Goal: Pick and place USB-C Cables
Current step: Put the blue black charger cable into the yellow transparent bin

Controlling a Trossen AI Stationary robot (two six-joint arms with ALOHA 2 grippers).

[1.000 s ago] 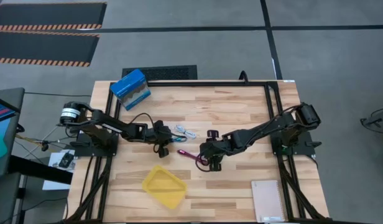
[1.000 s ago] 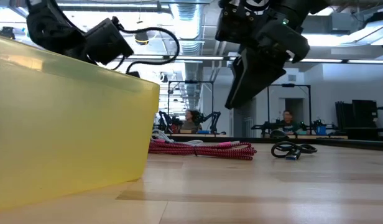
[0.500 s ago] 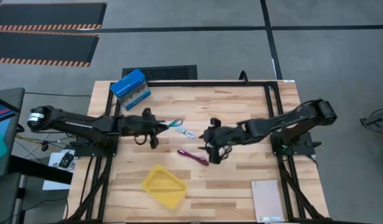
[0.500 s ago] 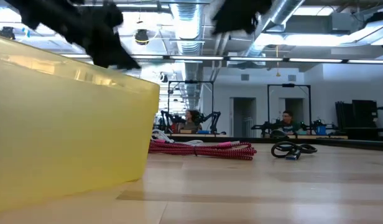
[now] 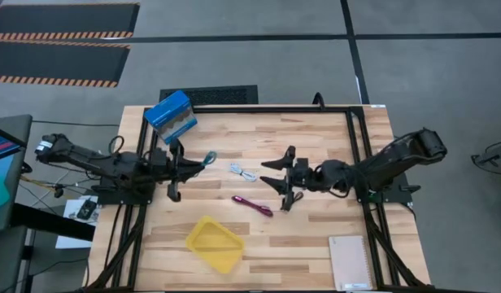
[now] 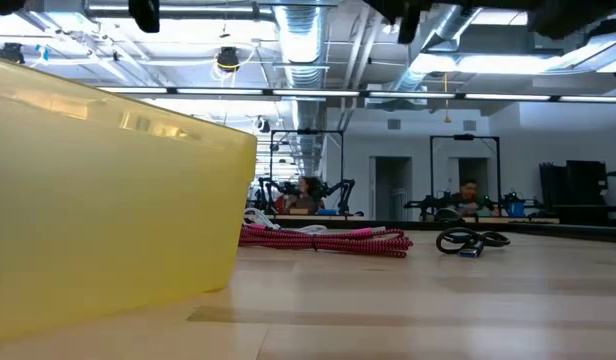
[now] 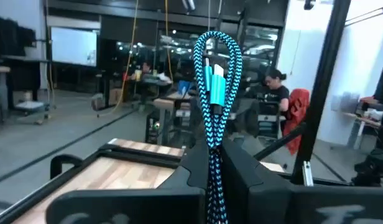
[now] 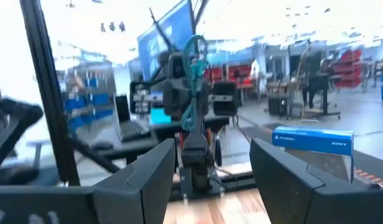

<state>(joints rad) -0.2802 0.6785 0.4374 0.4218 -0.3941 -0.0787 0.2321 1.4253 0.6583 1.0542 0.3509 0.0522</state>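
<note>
Currently noted: left gripper (image 5: 188, 165) raised above the desk near its left edge, fingers clamped on the teal-green cable (image 5: 208, 158), which stands up out of the fingers as a folded loop — confirmed in the left wrist view, teal-green cable (image 7: 215, 93) pinched at its lower end. Seen from the opposite arm too, teal-green cable (image 8: 193, 68) held aloft.

Right gripper (image 5: 281, 174) held off the desk right of centre, fingers spread apart and holding nothing; pointing toward the left arm.

White-blue cable (image 5: 242, 172) lying on the desk near its centre, between the two grippers. Magenta-red cable (image 5: 252, 205) lying just nearer the front edge than that — also visible in the low view as a flat bundle, magenta-red cable (image 6: 323, 238). Black cable (image 6: 470, 240) coiled on the desk to the right of it in the low view.

Yellow tray (image 5: 214, 242) near the front edge, left of centre. Blue box (image 5: 171, 113) at the back left corner. Notepad (image 5: 350, 263) at the front right corner.
</note>
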